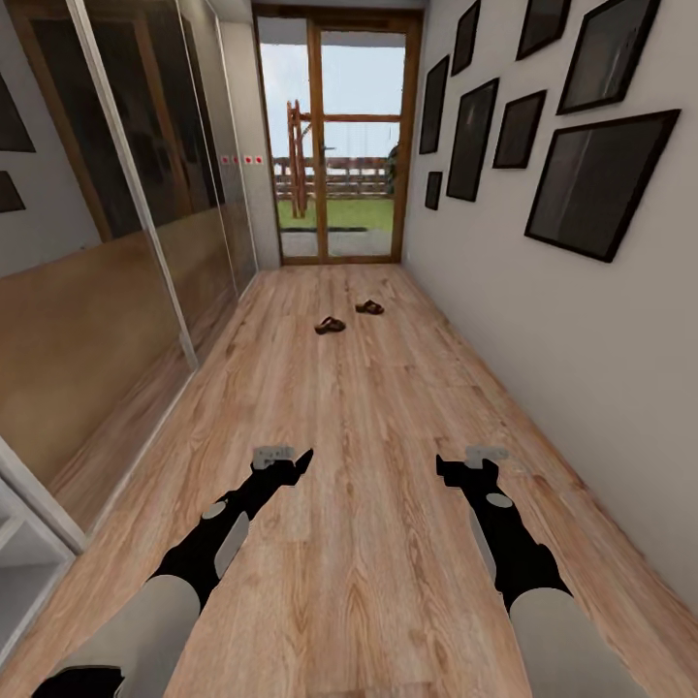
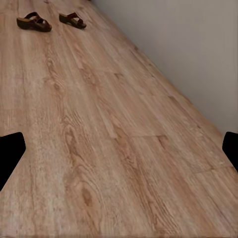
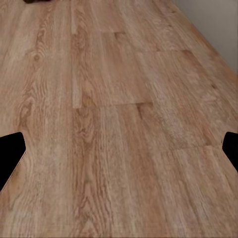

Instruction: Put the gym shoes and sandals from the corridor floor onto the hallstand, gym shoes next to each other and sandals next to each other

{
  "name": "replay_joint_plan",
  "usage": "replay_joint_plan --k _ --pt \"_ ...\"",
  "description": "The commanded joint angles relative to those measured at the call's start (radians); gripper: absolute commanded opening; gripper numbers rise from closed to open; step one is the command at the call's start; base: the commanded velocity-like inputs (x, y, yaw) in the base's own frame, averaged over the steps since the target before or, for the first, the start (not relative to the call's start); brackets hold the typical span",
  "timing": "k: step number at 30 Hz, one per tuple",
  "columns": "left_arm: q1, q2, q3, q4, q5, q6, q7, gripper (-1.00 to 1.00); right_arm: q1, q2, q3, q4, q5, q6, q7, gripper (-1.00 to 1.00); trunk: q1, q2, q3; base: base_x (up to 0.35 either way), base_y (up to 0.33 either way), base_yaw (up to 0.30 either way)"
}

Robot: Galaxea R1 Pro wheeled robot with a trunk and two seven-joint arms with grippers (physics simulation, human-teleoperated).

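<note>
Two dark brown sandals lie apart on the corridor floor (image 1: 349, 427), far ahead of me: one sandal (image 1: 330, 326) nearer and to the left, the other sandal (image 1: 368, 307) a little further and to the right. The left wrist view catches the same sandals (image 2: 33, 22) (image 2: 72, 20) in the distance. My left gripper (image 1: 287, 463) and right gripper (image 1: 465, 469) hover low over bare planks, both open and empty, their fingertips (image 2: 10, 151) (image 3: 10, 153) wide apart. The gym shoes are out of view. A pale white shelved unit (image 1: 24, 543) shows at the lower left; I cannot tell whether it is the hallstand.
Glass sliding wardrobe doors (image 1: 116, 242) line the left side. The white right wall (image 1: 582, 368) carries several black picture frames. A wood-framed glass door (image 1: 339, 145) closes the far end. The floor between me and the sandals is open planks.
</note>
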Motion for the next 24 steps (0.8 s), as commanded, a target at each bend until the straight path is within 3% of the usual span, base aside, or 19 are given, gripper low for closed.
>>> replay_joint_plan --k 1,6,24 --pt "-0.001 0.000 0.003 -0.001 0.006 0.011 -0.007 1.00 0.000 0.001 -0.003 -0.002 0.010 0.006 0.000 1.00 0.000 0.000 -0.001 0.347 0.114 0.000" --pt "-0.001 0.003 0.003 -0.045 0.003 0.062 -0.006 1.00 0.000 0.001 -0.003 -0.002 0.010 0.006 0.000 1.00 0.000 0.000 -0.001 0.347 0.114 0.000" --pt "-0.001 0.017 0.000 -0.054 -0.003 0.068 -0.006 1.00 0.000 -0.001 -0.002 -0.016 0.008 0.004 0.002 1.00 0.000 0.000 -0.001 0.347 0.114 0.000"
